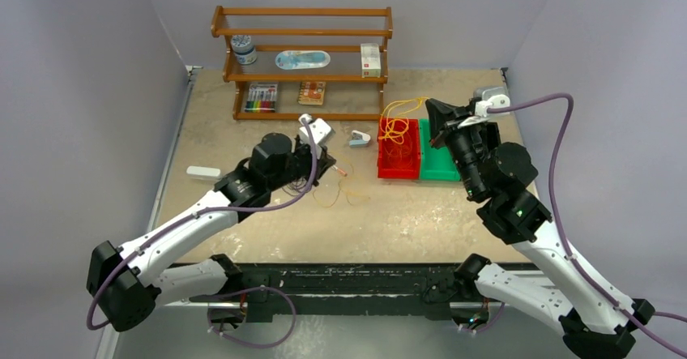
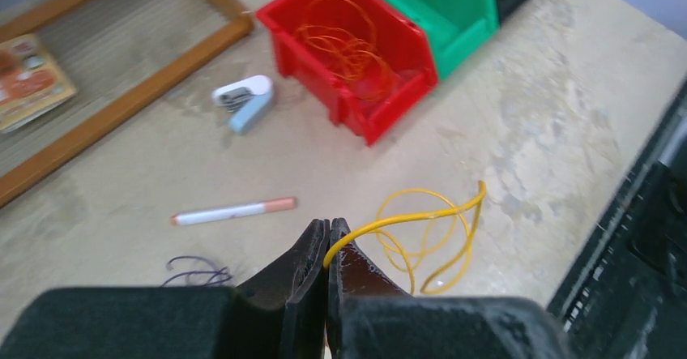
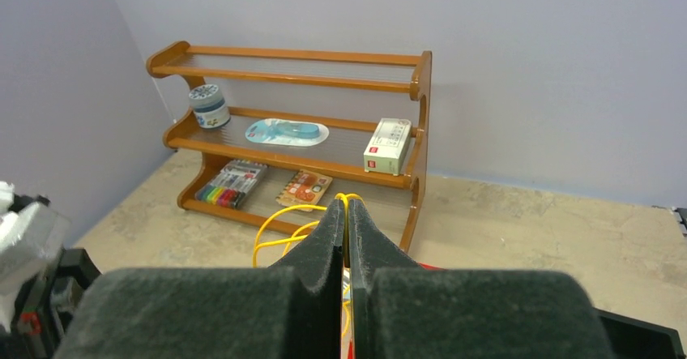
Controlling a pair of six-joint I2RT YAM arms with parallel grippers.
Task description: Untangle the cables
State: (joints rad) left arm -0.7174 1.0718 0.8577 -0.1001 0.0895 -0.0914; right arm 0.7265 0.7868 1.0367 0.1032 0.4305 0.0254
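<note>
Left gripper (image 2: pixel 328 241): pinched on yellow loop (image 2: pixel 381 224), coil lying just right of the tips. Right gripper (image 3: pixel 347 211): pinching yellow strand (image 3: pixel 347 197), held above orange tangle (image 2: pixel 356 51) in red bin (image 2: pixel 381 120).

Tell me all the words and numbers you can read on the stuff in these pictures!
No text is readable; everything with print sits on the wooden shelf.
White box: red label, print too small to read.
Orange booklet: cover print blurred.
Jar: blue pattern, no readable words.
Blue packet: too blurred.
Marker pack: too small.
</note>
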